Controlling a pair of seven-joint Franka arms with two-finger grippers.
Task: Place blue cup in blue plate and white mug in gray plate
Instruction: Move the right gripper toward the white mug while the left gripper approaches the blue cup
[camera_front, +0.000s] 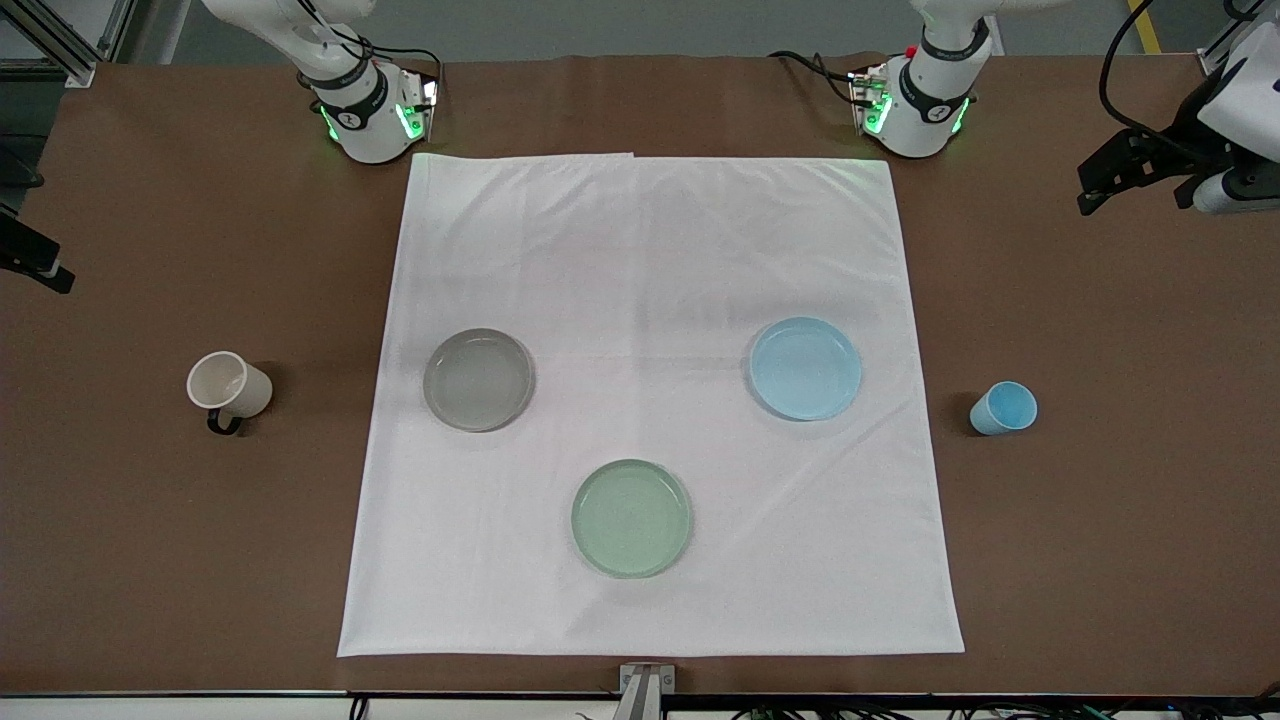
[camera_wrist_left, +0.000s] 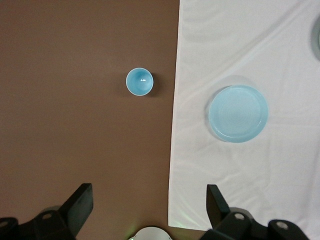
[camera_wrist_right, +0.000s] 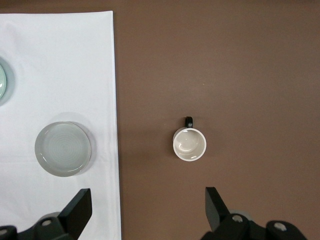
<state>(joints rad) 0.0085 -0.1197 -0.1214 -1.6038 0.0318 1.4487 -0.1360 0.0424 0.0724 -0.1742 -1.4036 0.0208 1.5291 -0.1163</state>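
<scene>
Nothing grasped yet: left hand (camera_wrist_left: 147, 207) hangs wide and empty high over the bare brown desk (camera_front: 1100, 500) above the blue cup (camera_wrist_left: 139, 81), which stands upright off the white cloth (camera_front: 650, 250) beside the blue plate (camera_front: 805, 368), so probably lining up for a grasp. Right hand (camera_wrist_right: 147, 207), also wide and empty, hangs over the white mug (camera_wrist_right: 189, 144), upright on the desk toward the right arm's end, black handle sticking out, beside the gray plate (camera_front: 478, 379). Green plate (camera_front: 631, 518) on the cloth nearest the front camera looks like a distractor.
</scene>
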